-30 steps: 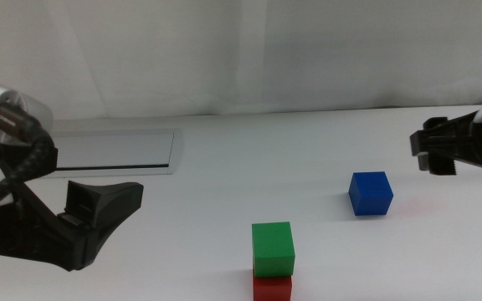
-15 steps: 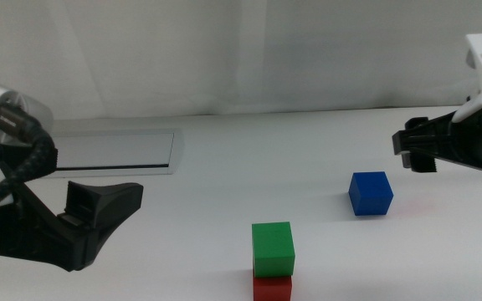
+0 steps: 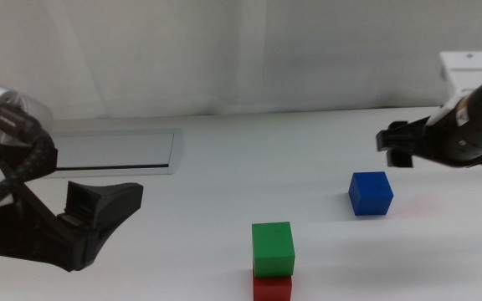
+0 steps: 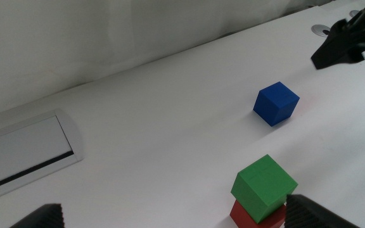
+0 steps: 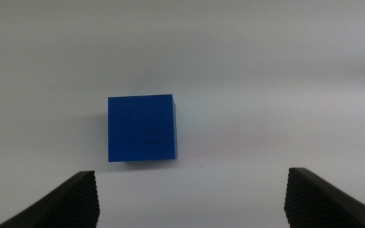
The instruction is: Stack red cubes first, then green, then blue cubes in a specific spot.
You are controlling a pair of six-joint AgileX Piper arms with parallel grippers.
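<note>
- The green cube (image 3: 273,248) sits squarely on top of the red cube (image 3: 272,288), the pair forming a short stack at the near edge of the white bench (image 3: 224,192); in the left wrist view only a sliver of red shows beneath the green.
- The blue cube (image 3: 371,192) stands alone on the bench, to the right of the stack and further back, well apart from it.
- None of the cube faces that I can see carries any lettering, label or brand mark; they are plain matte colour.
- The right pincer (image 3: 396,144) hangs above the bench just behind and to the right of the blue cube, not touching it. From its own camera the jaws stand wide apart, with the cube between them but off toward one side.
- The left pincer (image 3: 99,209) waits high at the left side, jaws spread wide and holding nothing.
- Behind it, a grey-framed panel (image 3: 115,152) with a dark slot lies flat on the bench.
</note>
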